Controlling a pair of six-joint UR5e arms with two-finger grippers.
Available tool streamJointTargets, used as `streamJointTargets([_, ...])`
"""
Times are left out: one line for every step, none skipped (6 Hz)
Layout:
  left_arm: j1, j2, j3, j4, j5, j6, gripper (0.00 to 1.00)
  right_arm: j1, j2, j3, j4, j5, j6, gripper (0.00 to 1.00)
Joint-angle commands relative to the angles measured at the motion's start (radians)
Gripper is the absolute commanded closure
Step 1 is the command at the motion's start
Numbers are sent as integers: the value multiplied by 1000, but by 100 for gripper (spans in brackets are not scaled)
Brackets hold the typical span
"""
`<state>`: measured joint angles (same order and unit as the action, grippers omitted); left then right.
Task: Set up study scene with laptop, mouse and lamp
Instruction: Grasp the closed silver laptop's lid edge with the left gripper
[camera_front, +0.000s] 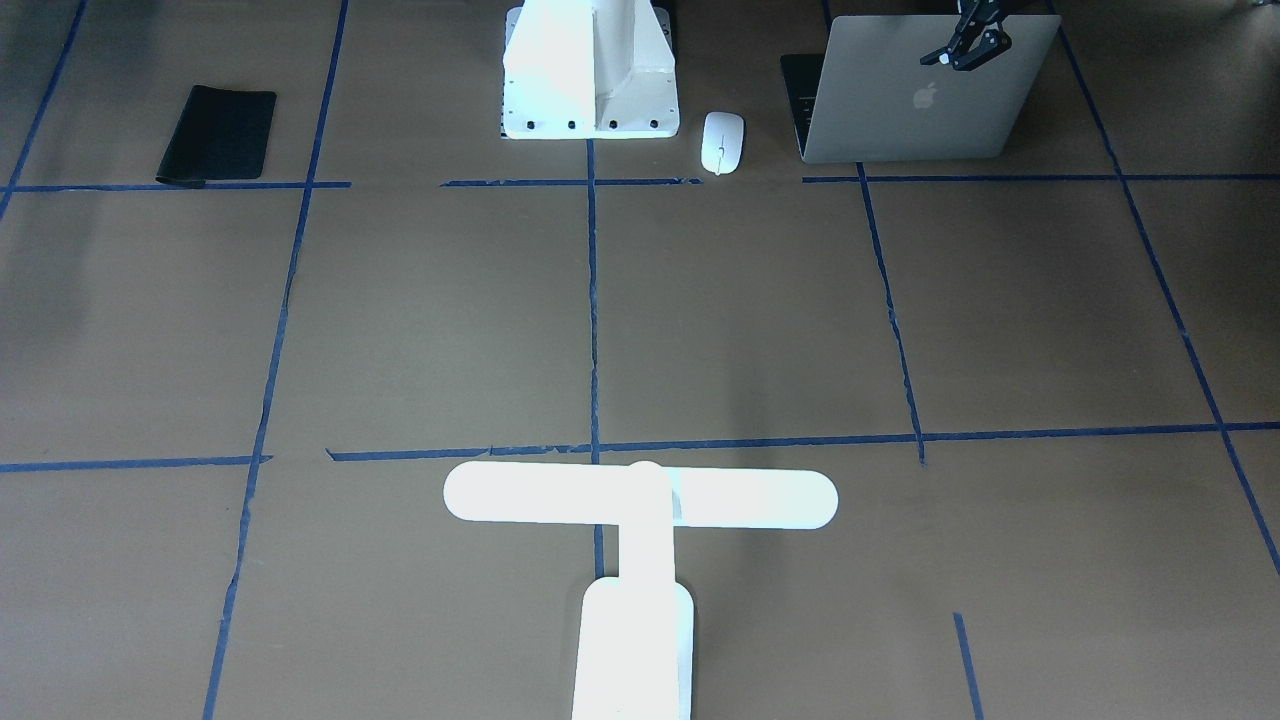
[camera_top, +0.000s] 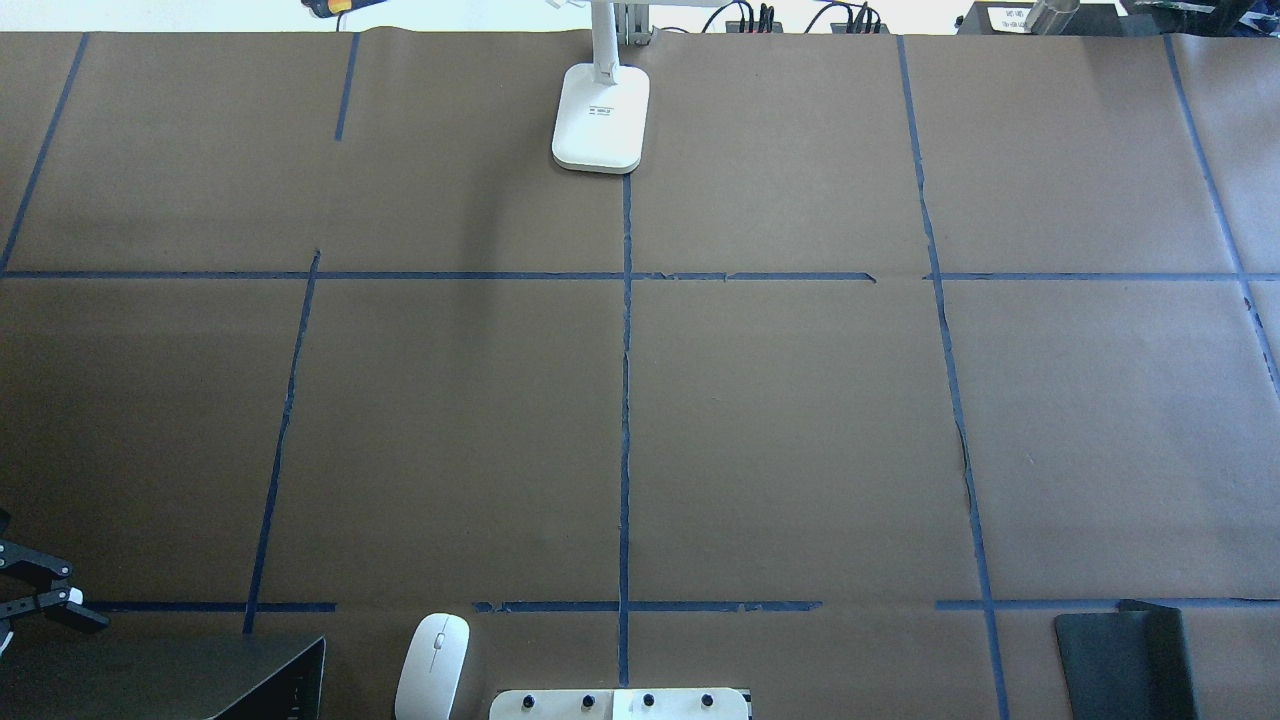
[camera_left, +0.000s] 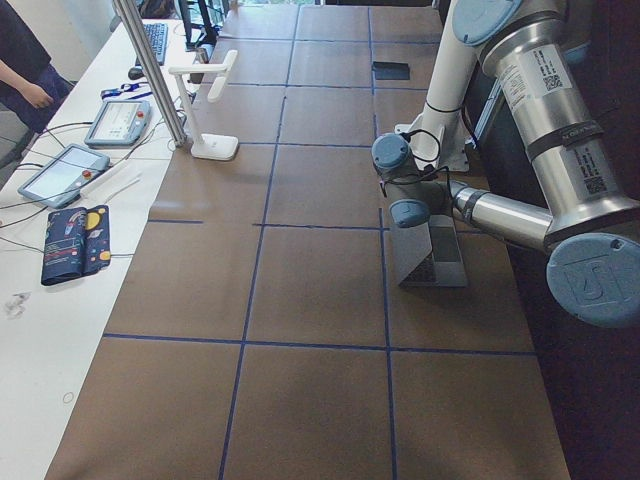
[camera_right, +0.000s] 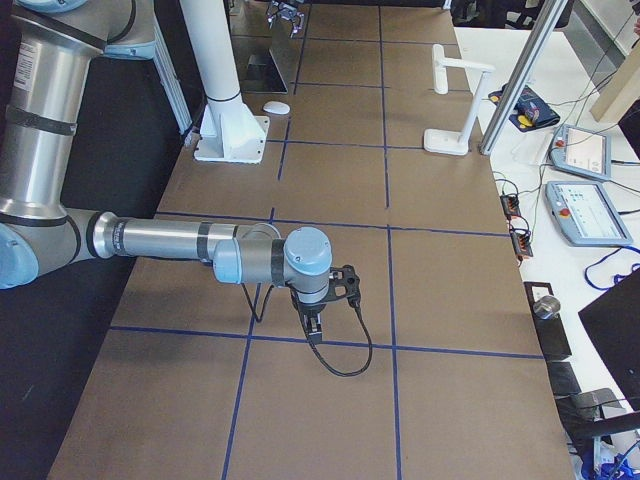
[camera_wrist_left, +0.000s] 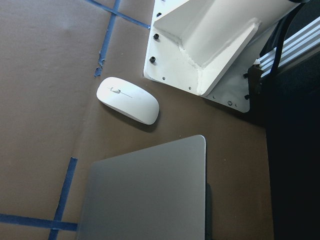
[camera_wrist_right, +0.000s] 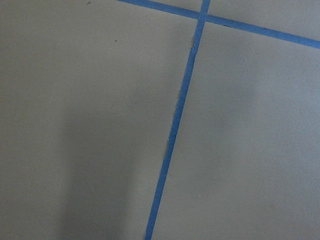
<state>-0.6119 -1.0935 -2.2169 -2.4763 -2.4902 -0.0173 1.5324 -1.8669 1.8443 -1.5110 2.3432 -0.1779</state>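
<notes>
The laptop (camera_front: 910, 100) stands part open at the robot's near left corner, its grey lid with the apple logo facing away from the robot; its lid also fills the bottom of the left wrist view (camera_wrist_left: 150, 195). My left gripper (camera_front: 955, 62) hovers open just over the lid's top edge (camera_top: 85, 598), nothing between its fingers. The white mouse (camera_front: 722, 141) lies between laptop and pedestal (camera_top: 432, 665) (camera_wrist_left: 127, 100). The white lamp (camera_front: 640, 498) stands upright at the far middle edge, base (camera_top: 600, 120). My right gripper (camera_right: 315, 325) hangs low over bare table; I cannot tell its state.
A black mouse pad (camera_front: 218, 135) lies at the robot's near right (camera_top: 1125, 660). The white bolted pedestal (camera_front: 590, 70) stands at the near middle. Blue tape lines grid the brown table. Tablets, cables and a metal post (camera_right: 520, 90) line the far edge, and a person (camera_left: 25, 70) stands there.
</notes>
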Motion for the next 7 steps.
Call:
streamJointTargets([9,3,43,1,7,5,0,0,0,0,-2,1,0,0])
streamJointTargets([15,3,52,1,7,5,0,0,0,0,-2,1,0,0])
streamJointTargets([14,0,52,1,5,5,0,0,0,0,-2,1,0,0])
streamJointTargets([12,-9,52,-1,4,5,0,0,0,0,0,2,0,0])
streamJointTargets([-5,-13,54,-1,2,5,8,0,0,0,0,2,0,0])
streamJointTargets([-12,-17,54,0,1,5,37,0,0,1,0,2,0,0])
streamJointTargets([-20,-17,54,1,1,5,62,0,0,1,0,4,0,0])
